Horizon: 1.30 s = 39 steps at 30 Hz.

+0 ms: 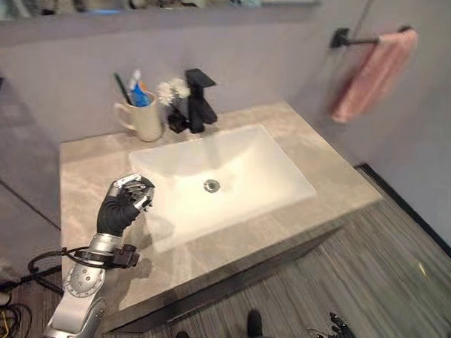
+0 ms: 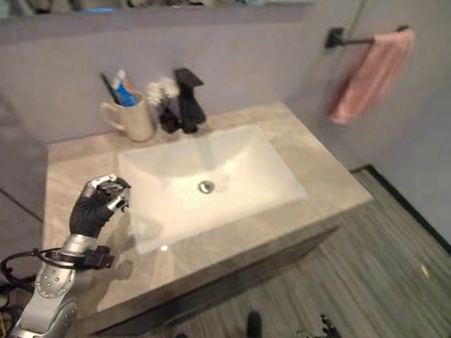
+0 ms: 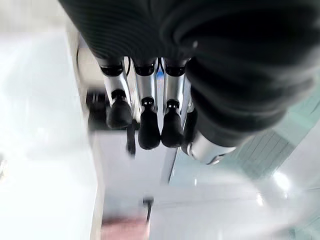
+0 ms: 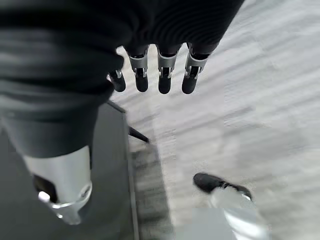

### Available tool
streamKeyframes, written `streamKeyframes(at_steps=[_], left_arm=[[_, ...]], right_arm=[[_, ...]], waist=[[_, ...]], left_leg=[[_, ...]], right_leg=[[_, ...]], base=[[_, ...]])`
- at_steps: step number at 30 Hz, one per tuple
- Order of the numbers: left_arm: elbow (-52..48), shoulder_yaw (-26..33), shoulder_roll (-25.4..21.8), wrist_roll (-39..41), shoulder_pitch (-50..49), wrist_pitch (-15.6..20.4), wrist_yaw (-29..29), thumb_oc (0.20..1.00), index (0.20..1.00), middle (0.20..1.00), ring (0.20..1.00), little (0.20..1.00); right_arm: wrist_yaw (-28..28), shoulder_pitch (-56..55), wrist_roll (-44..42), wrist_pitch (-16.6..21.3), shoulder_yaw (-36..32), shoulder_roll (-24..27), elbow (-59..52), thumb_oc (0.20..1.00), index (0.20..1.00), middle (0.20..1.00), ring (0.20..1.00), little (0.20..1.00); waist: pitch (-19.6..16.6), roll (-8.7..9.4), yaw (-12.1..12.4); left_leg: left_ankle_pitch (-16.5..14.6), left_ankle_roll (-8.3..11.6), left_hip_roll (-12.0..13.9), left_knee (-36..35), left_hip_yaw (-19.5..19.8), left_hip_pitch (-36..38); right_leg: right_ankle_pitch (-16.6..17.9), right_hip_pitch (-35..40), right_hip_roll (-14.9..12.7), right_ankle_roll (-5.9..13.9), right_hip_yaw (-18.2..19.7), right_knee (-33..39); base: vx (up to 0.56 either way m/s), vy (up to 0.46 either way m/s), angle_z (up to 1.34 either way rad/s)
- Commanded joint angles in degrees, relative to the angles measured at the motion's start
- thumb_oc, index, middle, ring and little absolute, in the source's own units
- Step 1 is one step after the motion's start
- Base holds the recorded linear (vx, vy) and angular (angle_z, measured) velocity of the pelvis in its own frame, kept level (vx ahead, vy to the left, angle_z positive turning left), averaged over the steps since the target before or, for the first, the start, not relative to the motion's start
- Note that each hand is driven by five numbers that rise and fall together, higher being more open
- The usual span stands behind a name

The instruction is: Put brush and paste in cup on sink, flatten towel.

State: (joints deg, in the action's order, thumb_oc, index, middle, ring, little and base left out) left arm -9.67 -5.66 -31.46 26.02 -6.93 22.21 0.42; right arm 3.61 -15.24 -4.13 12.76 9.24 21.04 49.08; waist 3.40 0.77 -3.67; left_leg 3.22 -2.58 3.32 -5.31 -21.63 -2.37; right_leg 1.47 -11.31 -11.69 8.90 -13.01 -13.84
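A marbled grey-beige stone surface [image 1: 329, 169] carries one white rectangular sink [image 1: 221, 176], glossy, with a round metal drain [image 1: 211, 185] at its middle. At about eleven o'clock from the drain stands one cream mug-shaped cup [image 1: 144, 118] with a loop handle. The brush [image 1: 121, 88] — thin and dark — and the paste [image 1: 138, 90], a blue-and-white tube, both stand upright inside it, leaning a little apart. Just beside the cup at its three o'clock is a matte black, angular tap [image 1: 199, 100], with a small tuft of pale flowers [image 1: 171, 89] between the two.

High at two o'clock, one soft pink towel [image 1: 373, 70] hangs from a black wall bar [image 1: 356, 40]; it is bunched into narrow folds, not spread flat.

The left hand [image 1: 124, 206] hovers over the surface at the sink's nine o'clock rim, fingers curled inward around nothing. The right hand [image 1: 343, 337] hangs low at five o'clock, over the grey wood-grain floor [image 1: 384, 286] — its fingers [image 4: 163, 80] spread open in a row, holding nothing.
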Motion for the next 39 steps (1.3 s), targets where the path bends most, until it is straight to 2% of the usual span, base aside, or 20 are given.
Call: streamKeyframes(at_steps=[1,3,4,5,8,13,14,15,16,17,18,19,22,26,28,33,34,35,36,39], left_arm=[[-3.53,3.52,-1.66,-1.26,0.42,2.13,-1.17,0.2,0.2,0.2,0.2,0.2],[-3.4,3.4,-1.7,-1.07,-0.13,1.86,-1.61,0.2,0.2,0.2,0.2,0.2],[-3.56,3.92,-1.3,-1.52,-2.59,1.51,-1.96,0.2,0.2,0.2,0.2,0.2],[-3.58,4.36,-1.8,-2.44,-3.67,1.49,-2.05,0.2,0.2,0.2,0.2,0.2],[-2.67,4.28,-2.53,-3.78,-4.91,1.67,-2.38,0.2,0.2,0.2,0.2,0.2],[0.26,0.3,-0.34,-1.04,-5.31,0.66,-3.88,0.2,0.2,0.2,0.2,0.2],[0.62,-0.71,-0.03,-0.82,-4.71,0.48,-3.89,0.2,0.2,0.2,0.2,0.2],[1.83,-2.79,0.61,-1.63,-2.16,0.37,-2.83,0.2,0.2,0.2,0.2,0.2],[2.86,-3.97,1.29,-1.98,-0.95,0.1,-2.32,0.2,0.2,0.2,0.2,0.2],[3.06,-3.64,1.44,-2.03,-1.26,0.4,-2.13,0.2,0.2,0.2,0.2,0.2],[3.63,-3.77,1.02,-2.27,-1.31,0.46,-2.54,0.2,0.2,0.2,0.2,0.2],[3.95,-4.13,0.93,-2.1,-1.14,0.62,-2.47,0.2,0.2,0.2,0.2,0.2],[4.44,-3.93,1.02,-2.34,-0.84,0.63,-2.13,0.2,0.2,0.2,0.2,0.2],[3.71,-4.4,1.52,-1.27,-0.92,0.78,-2.61,0.2,0.2,0.2,0.2,0.2],[2.81,-5.99,1.4,-0.13,0.52,0.79,-2.56,0.2,0.2,0.2,0.2,0.2],[4.0,-7.85,1.83,-0.12,2.33,0.76,-1.89,0.2,0.2,0.2,0.2,0.2],[4.87,-7.94,1.72,-0.36,2.67,0.74,-1.13,0.2,0.2,0.2,0.2,0.2],[5.27,-7.76,1.7,-0.93,2.54,0.52,-0.49,0.2,0.2,0.2,0.2,0.2],[6.23,-7.89,1.79,-1.34,2.35,0.42,-0.86,0.2,0.2,0.2,0.2,0.2],[10.24,-8.24,2.18,-3.07,1.69,-0.21,-0.63,0.2,0.2,0.2,0.2,0.2]], right_arm=[[0.89,-0.77,4.5,1.73,1.48,2.59,-1.15,1.0,1.0,1.0,1.0,1.0],[0.96,-0.74,5.49,1.59,1.55,3.17,-1.12,1.0,1.0,1.0,1.0,1.0],[1.29,1.11,4.82,1.04,1.44,3.81,0.43,1.0,1.0,1.0,1.0,1.0],[1.44,1.62,4.45,1.21,1.25,4.16,-0.87,1.0,1.0,1.0,1.0,1.0],[0.93,0.72,3.76,1.56,0.85,4.87,-4.6,1.0,1.0,1.0,1.0,1.0],[0.32,-2.22,2.6,3.2,-0.49,7.49,-9.65,1.0,1.0,1.0,1.0,1.0],[0.6,-2.02,2.39,3.32,-0.53,7.9,-10.36,1.0,1.0,1.0,1.0,1.0],[1.52,-1.26,2.12,3.47,-0.9,8.77,-12.32,1.0,1.0,1.0,1.0,1.0],[1.91,-0.03,1.67,3.63,-0.83,9.12,-12.75,1.0,1.0,1.0,1.0,1.0],[1.87,0.65,1.73,3.79,-0.52,9.4,-12.69,1.0,1.0,1.0,1.0,1.0],[1.71,1.98,1.74,3.76,0.38,9.17,-12.88,1.0,1.0,1.0,1.0,1.0],[1.91,2.16,1.79,3.92,0.61,9.01,-13.12,1.0,1.0,1.0,1.0,1.0],[2.17,2.98,2.12,3.85,1.15,8.96,-13.84,1.0,1.0,1.0,1.0,1.0],[2.32,3.82,0.38,3.51,0.26,6.71,-14.54,1.0,1.0,1.0,1.0,1.0],[2.68,4.61,0.87,3.19,1.26,5.38,-14.04,1.0,1.0,1.0,1.0,1.0],[3.16,5.4,1.83,3.09,2.51,4.7,-14.26,1.0,1.0,1.0,1.0,1.0],[3.79,6.68,1.65,3.17,2.92,4.01,-13.33,1.0,1.0,1.0,1.0,1.0],[4.51,7.28,2.28,3.02,3.19,3.53,-12.93,1.0,1.0,1.0,1.0,1.0],[4.35,7.44,2.51,2.91,3.5,3.3,-13.07,1.0,1.0,1.0,1.0,1.0],[3.89,7.27,2.94,2.79,4.08,3.32,-13.68,1.0,1.0,1.0,1.0,1.0]], waist=[[0.64,1.28,1.37],[-0.08,1.52,1.59],[-0.74,2.35,4.01],[-0.61,2.45,4.45],[-0.55,2.42,3.88],[0.09,2.16,1.34],[0.62,2.24,1.41],[2.49,2.36,2.61],[3.14,2.62,3.78],[3.3,2.64,4.4],[3.05,2.21,4.75],[2.76,1.51,4.42],[2.88,1.38,4.6],[1.81,-0.56,3.17],[1.33,-1.42,2.41],[0.87,-1.53,2.05],[1.27,-1.48,3.01],[1.29,-1.53,4.36],[1.0,-1.44,4.5],[0.33,-0.73,3.83]], left_leg=[[-2.12,1.34,-1.76,0.31,4.8,0.25],[-3.21,1.82,-1.86,0.31,4.57,0.93],[-2.27,2.59,-0.5,0.42,-1.48,1.02],[-1.79,3.0,0.17,0.43,-3.09,1.05],[-0.97,3.61,1.23,0.59,-4.22,1.51],[2.31,6.31,5.18,1.92,-4.37,1.67],[2.52,6.69,5.54,3.28,-2.23,1.11],[2.8,6.33,4.18,6.61,7.25,-2.02],[0.32,5.41,0.55,8.46,17.69,-3.84],[-0.93,4.83,-1.89,10.21,22.4,-4.62],[-2.48,3.67,-4.88,11.29,25.97,-4.33],[-1.58,3.07,-6.41,10.49,26.6,-4.48],[-1.95,2.9,-8.82,12.67,29.67,-5.79],[-3.41,1.1,-8.37,9.12,26.31,-0.73],[-3.93,0.35,-7.78,6.79,22.38,1.56],[-3.95,-0.2,-7.55,4.49,19.5,2.66],[-4.07,-0.23,-6.73,3.89,17.32,2.77],[-4.21,0.16,-5.97,3.81,15.57,2.71],[-4.07,0.43,-5.64,3.54,15.01,2.7],[-4.33,0.72,-5.3,3.81,13.33,3.92]], right_leg=[[2.69,7.93,-3.7,1.57,-3.66,2.51],[1.94,9.5,-3.63,2.35,-4.12,2.92],[2.7,13.65,-3.18,3.06,-12.83,7.19],[3.12,13.33,-3.08,3.25,-14.9,8.19],[2.34,12.53,-1.5,2.68,-12.37,8.89],[-1.38,13.47,4.21,-0.54,-5.43,13.19],[-1.82,13.56,4.88,-1.09,-4.19,13.49],[-1.8,12.83,5.93,-2.71,-2.12,13.17],[-1.75,12.77,6.66,-3.28,0.54,13.08],[-1.56,12.59,7.19,-3.49,2.39,13.21],[-1.43,12.59,8.2,-3.64,6.22,13.45],[-1.01,12.47,8.7,-3.77,8.15,13.39],[-1.11,12.21,9.07,-3.67,10.64,12.67],[-2.15,12.68,9.31,-2.75,15.5,10.92],[-1.26,11.66,8.92,-1.35,18.54,10.46],[0.32,10.3,8.51,0.26,20.64,10.88],[0.68,9.0,7.63,0.87,17.22,9.51],[0.65,8.71,5.73,0.62,10.26,9.07],[1.3,8.74,4.89,0.53,7.6,9.5],[3.38,8.72,4.01,0.49,5.04,10.66]], base=[[0.02,-0.028,-0.83],[-0.05,-0.109,-0.66],[-0.23,-0.242,-0.89],[-0.25,-0.32,-1.68],[-0.04,-0.168,-1.59],[-0.03,-0.295,-0.34],[-0.09,-0.447,-1.1],[-0.08,-0.406,-1.23],[-0.07,-0.369,-1.31],[0.1,-0.22,-1.4],[0.13,-0.065,-1.4],[0.12,-0.017,-1.44],[0.08,0.038,-1.45],[0.14,0.156,-0.89],[0.11,0.216,-0.78],[0.02,0.071,-0.52],[-0.05,-0.027,-0.58],[-0.05,-0.048,-0.79],[0.0,-0.052,-1.19],[0.05,-0.04,-0.72]])
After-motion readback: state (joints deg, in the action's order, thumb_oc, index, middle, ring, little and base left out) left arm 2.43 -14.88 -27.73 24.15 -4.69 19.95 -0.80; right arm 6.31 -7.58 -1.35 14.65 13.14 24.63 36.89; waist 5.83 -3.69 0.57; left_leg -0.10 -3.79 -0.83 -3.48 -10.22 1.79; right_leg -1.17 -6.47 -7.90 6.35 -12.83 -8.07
